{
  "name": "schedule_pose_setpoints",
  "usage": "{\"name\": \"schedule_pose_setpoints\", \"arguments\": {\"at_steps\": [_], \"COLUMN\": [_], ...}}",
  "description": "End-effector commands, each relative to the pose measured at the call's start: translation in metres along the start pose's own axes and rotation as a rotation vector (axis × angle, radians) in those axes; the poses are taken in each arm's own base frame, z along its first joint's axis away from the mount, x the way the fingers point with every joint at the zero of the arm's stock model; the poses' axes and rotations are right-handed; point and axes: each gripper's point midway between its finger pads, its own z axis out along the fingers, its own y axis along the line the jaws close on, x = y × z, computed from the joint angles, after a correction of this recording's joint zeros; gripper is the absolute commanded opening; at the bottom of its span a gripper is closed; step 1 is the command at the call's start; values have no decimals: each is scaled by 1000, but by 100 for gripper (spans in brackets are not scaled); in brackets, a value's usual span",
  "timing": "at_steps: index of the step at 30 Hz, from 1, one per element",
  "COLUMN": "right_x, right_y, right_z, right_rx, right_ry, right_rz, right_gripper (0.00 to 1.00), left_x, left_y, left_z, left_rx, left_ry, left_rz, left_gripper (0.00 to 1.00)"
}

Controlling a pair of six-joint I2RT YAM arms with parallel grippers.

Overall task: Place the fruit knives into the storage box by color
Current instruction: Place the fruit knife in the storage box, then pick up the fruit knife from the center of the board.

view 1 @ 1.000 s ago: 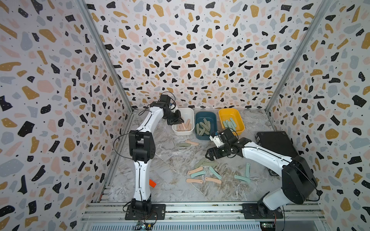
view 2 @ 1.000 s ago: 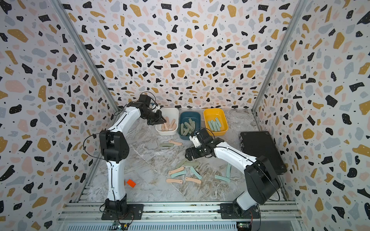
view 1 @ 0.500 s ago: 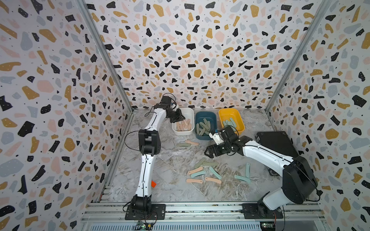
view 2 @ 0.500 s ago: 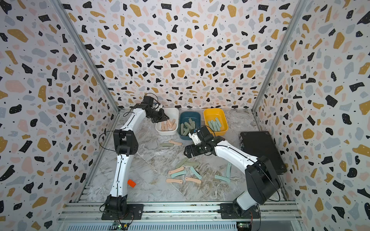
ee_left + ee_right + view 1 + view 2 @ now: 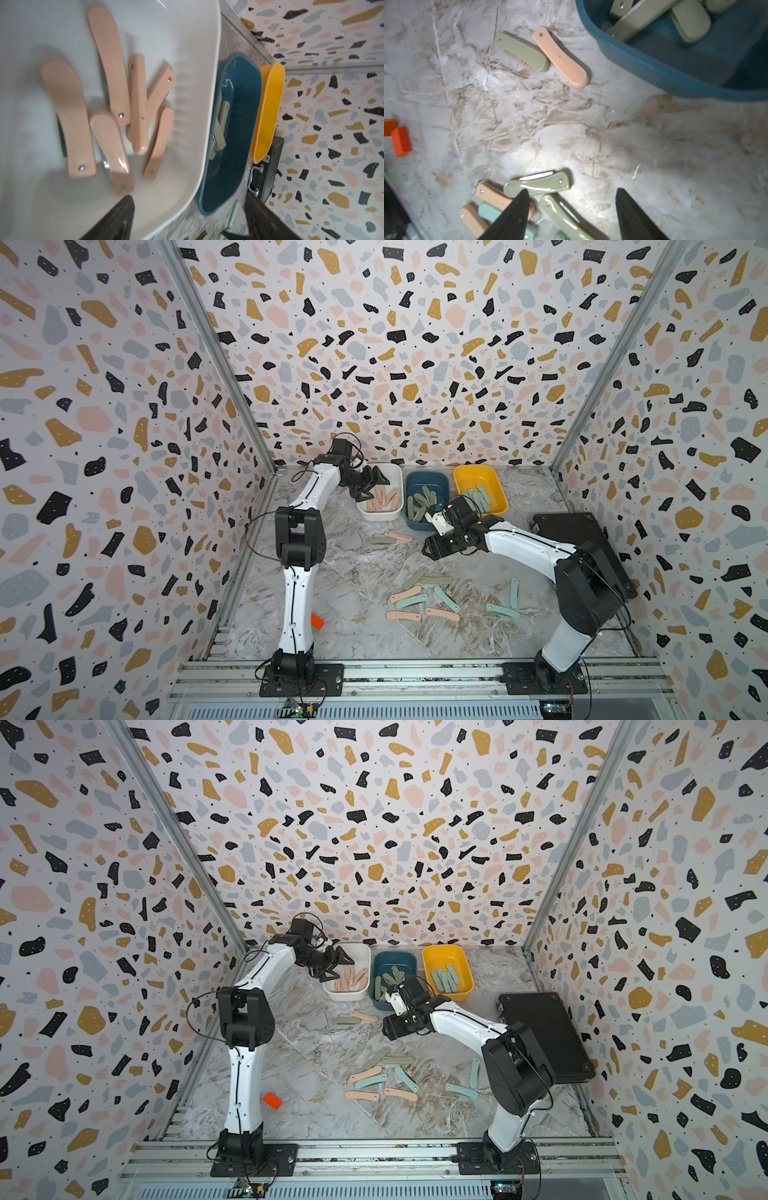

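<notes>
- Some fruit knives (image 5: 405, 594) are scattered on the table (image 5: 353, 639); others are sorted into white bin (image 5: 380, 515), blue bin (image 5: 428, 475), yellow bin (image 5: 473, 467).
- The left gripper (image 5: 189, 199) is held over the white bin, parted, empty.
- The right gripper (image 5: 572, 191) is held above the table, parted, empty.

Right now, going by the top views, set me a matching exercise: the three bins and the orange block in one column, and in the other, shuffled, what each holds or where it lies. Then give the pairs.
Column one:
1. white bin
2. blue bin
3. yellow bin
4. orange block

Column two:
a. mint teal knives
b. lies on the tabletop
c. peach-pink knives
d. sage green knives

Pairs: 1-c, 2-d, 3-a, 4-b.
</notes>
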Motion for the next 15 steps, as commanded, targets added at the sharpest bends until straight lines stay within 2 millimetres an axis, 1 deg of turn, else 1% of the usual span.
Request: {"name": "schedule_pose_setpoints", "arguments": {"at_steps": [1, 3, 5, 9, 11, 15], "right_x": [-19, -22, -24, -32, -35, -38], "right_y": [0, 0, -1, -2, -3, -3], "right_z": [4, 13, 23, 38, 44, 58], "right_rx": [55, 79, 101, 118, 120, 121], "right_ry": [-26, -13, -1, 18, 27, 50], "right_rz": [-90, -124, -149, -184, -198, -218], "right_gripper": [65, 65, 65, 65, 66, 67], "left_x": [18, 35, 54, 86, 101, 121], "left_y": [-43, -38, -29, -14, -8, 1], "left_z": [-44, -51, -56, -62, -64, -68], "left_rx": [18, -2, -20, -32, -39, -47], "left_ry": [-75, -68, -55, -37, -21, -6], "left_rz": [79, 75, 66, 54, 50, 47], "left_gripper": [94, 98, 100, 99, 99, 99]}}
